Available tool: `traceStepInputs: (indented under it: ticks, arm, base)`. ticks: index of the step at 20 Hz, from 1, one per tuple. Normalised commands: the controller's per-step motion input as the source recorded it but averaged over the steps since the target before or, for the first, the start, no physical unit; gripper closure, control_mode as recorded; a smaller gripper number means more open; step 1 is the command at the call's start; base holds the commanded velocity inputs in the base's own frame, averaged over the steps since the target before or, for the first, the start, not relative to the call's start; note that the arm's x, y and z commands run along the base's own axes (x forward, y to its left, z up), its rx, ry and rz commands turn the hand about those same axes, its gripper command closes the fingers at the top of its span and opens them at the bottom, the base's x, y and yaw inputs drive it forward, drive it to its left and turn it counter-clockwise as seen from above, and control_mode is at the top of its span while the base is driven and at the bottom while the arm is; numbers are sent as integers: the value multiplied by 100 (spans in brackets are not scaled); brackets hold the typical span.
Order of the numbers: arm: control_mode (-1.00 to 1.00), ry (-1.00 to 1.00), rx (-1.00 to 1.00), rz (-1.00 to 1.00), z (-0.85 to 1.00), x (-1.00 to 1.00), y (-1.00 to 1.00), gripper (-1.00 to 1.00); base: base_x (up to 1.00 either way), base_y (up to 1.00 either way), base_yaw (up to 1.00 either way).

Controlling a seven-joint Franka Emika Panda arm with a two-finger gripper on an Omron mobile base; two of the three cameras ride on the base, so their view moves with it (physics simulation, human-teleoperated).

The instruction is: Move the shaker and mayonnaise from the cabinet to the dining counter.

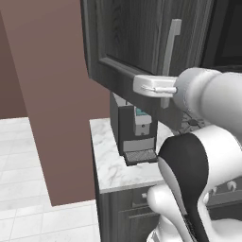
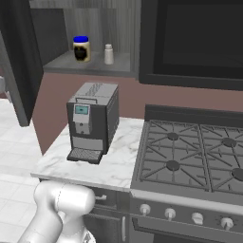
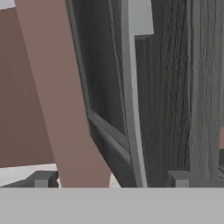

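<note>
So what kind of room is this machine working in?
A kitchen, in a computer-rendered scene. A gas stove with burner grates sits beside a marble worktop carrying a coffee machine, and an open wall cabinet above holds a blue-lidded jar and a small shaker.

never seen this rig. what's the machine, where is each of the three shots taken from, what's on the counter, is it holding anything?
It is a white robot arm on a base that drives, in a rendered kitchen. Two shots come from cameras on the base, behind the arm to its left and right. The third looks along the gripper, whose open jaws straddle the silver handle of the cabinet door; it holds nothing. The door is open. On the cabinet shelf stand the blue-lidded mayonnaise and, right of it, the small shaker. On the marble counter below stands a coffee machine, next to the stove.
</note>
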Motion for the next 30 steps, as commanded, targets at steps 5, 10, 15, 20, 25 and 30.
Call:
traceStepInputs:
  ticks: [5,10,15,20,25,30]
  arm:
    - [-100,0,0,-5,32,-64,0,-100]
    - [-100,0,15,-4,31,-65,-19,-100]
    - [-100,-1,23,-2,5,-49,-47,-100]
    - [-100,-4,30,0,0,-21,-59,-100]
    - [-100,0,40,0,1,0,-56,-100]
    - [-100,1,29,0,15,7,-39,-100]
  base:
    - [0,0,0]
    - [0,0,0]
    - [0,0,0]
    - [0,0,0]
    - [0,0,0]
    - [0,0,0]
